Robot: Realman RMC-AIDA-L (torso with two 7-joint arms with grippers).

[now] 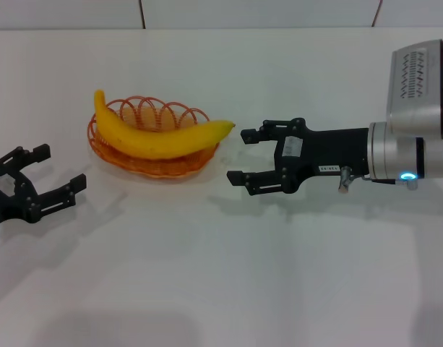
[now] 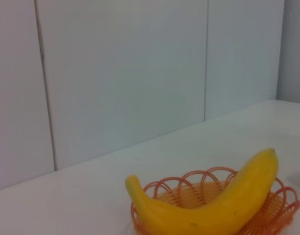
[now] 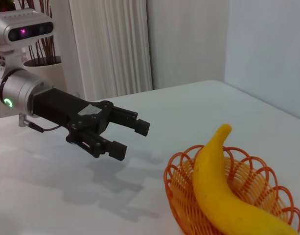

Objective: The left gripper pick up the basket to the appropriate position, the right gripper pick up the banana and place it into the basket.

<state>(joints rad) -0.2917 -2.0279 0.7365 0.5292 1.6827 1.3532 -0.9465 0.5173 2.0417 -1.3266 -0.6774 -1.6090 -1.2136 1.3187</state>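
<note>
From the head camera, I see the banana lying across the basket on the white bench, its stem end raised over the rim on the robot's left and its tip jutting past the rim on the robot's right. The right gripper hovers just beside that tip, its two fingers spread wide and holding nothing, with the silver arm reaching in from the right edge. The left gripper sits low at the left edge of the picture, near the basket but apart from it, its fingers released and empty.

From the left wrist camera, I see the basket with the banana resting in it, curved upward at both ends, its far end rising above the wire loops. The white bench runs back to a pale panelled wall. This arm's own fingers do not show here.

From the right wrist camera, I see the banana lying lengthwise in the basket, its stem end pointing up above the rim. Farther off over the bench, a black gripper on a silver arm hangs in the air, fingers parted and empty, well apart from the basket.
</note>
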